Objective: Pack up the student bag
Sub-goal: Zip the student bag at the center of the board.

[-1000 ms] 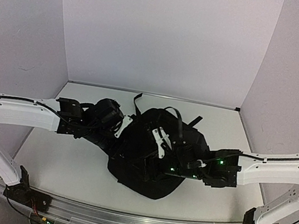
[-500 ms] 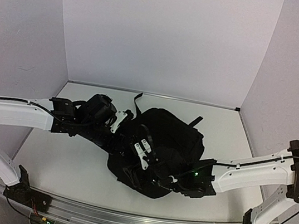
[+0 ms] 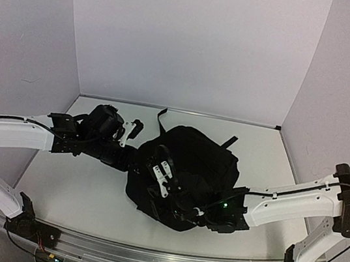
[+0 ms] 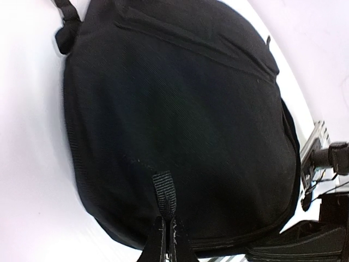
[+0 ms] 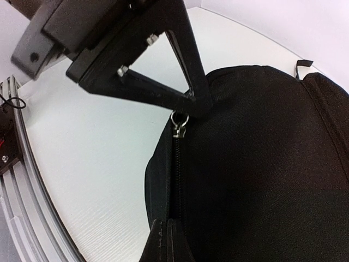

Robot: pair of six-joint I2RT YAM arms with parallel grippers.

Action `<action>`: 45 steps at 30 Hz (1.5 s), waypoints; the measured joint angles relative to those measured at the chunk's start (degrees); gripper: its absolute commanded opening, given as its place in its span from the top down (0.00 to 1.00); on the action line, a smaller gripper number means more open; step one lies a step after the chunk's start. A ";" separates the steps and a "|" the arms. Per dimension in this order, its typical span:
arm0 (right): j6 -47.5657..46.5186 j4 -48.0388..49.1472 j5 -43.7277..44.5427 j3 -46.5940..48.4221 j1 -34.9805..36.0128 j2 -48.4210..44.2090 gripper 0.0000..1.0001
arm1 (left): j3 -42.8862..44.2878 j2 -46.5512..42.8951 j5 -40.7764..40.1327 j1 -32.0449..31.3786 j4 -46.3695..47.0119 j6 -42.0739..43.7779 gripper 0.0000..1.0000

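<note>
The left arm (image 3: 16, 134) reaches low and nearly level from the left side, its wrist turned in toward the bag (image 3: 197, 161). The left gripper (image 4: 165, 240) has its jaws pressed together on the short webbing tab of the zipper pull. The bulk of the bag spreads out ahead of those jaws and fills most of the left wrist view.

The right arm (image 3: 289, 204) comes in from the right. Its upper link slopes down from a raised elbow, and the forearm lies low across the near side of the bag. The right gripper (image 5: 166, 240) has its jaws shut tight, with the tips resting on the zipper (image 5: 176, 174). Whether they have caught any fabric or tape cannot be told.

The zipper line runs straight ahead of these jaws to a metal pull (image 5: 179, 126), which is held by its tab in the left gripper, well clear of the right fingertips. Just past the pull, in the right wrist view, the left gripper's fingers form a closed V whose point meets the bag's rim.

The bag lies flat on the table (image 3: 75, 182) between the two arms. To the left of the right jaws is bare tabletop, and dark fabric rises to their right. A strap (image 3: 161, 119) trails off the bag's far edge.
</note>
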 measured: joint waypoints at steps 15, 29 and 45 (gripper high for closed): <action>5.60 -5.85 1.80 -0.22 2.37 -4.55 1.00 | -1.03 -0.22 7.94 7.50 8.18 0.47 1.00; 11.52 -11.79 3.60 -0.74 5.00 -9.13 0.44 | -1.18 6.73 22.89 13.65 19.65 0.42 1.00; 12.84 -16.40 15.56 25.81 0.83 15.17 0.36 | -4.97 6.23 26.97 14.98 25.13 -1.73 1.00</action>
